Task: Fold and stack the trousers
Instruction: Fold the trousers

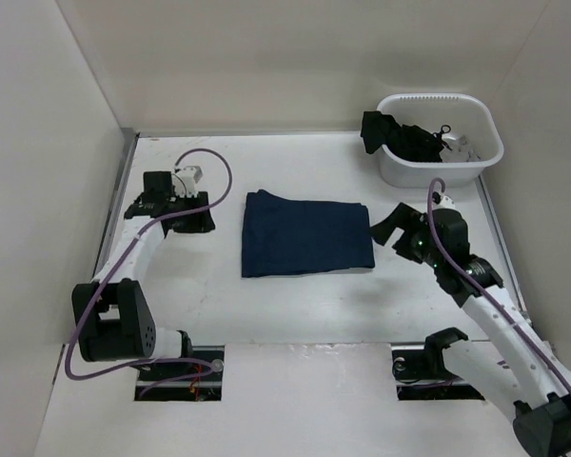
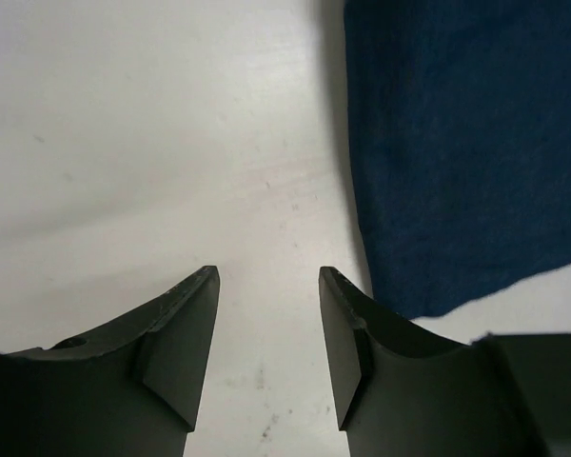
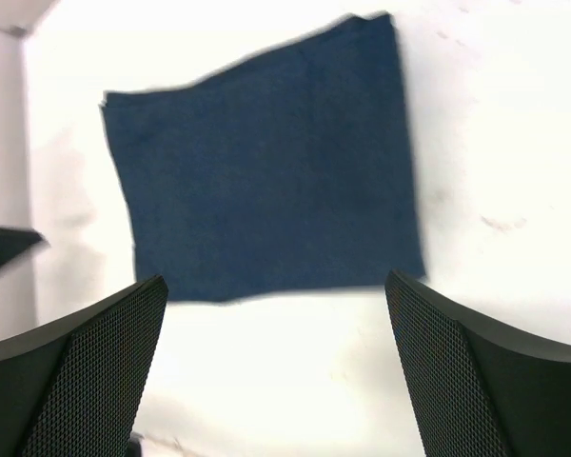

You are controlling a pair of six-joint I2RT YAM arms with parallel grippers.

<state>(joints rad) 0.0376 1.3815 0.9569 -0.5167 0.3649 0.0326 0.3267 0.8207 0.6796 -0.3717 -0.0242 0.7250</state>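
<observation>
The dark navy trousers (image 1: pixel 306 233) lie folded into a flat rectangle on the white table. They also show in the left wrist view (image 2: pixel 457 143) and the right wrist view (image 3: pixel 266 171). My left gripper (image 1: pixel 202 217) is open and empty, just left of the trousers, low over bare table (image 2: pixel 266 276). My right gripper (image 1: pixel 388 228) is open wide and empty, just right of the trousers, which lie ahead of its fingers in its own view (image 3: pixel 276 286).
A white basket (image 1: pixel 441 141) stands at the back right with a black garment (image 1: pixel 400 136) in it, hanging over its left rim. White walls close in the table at the left, back and right.
</observation>
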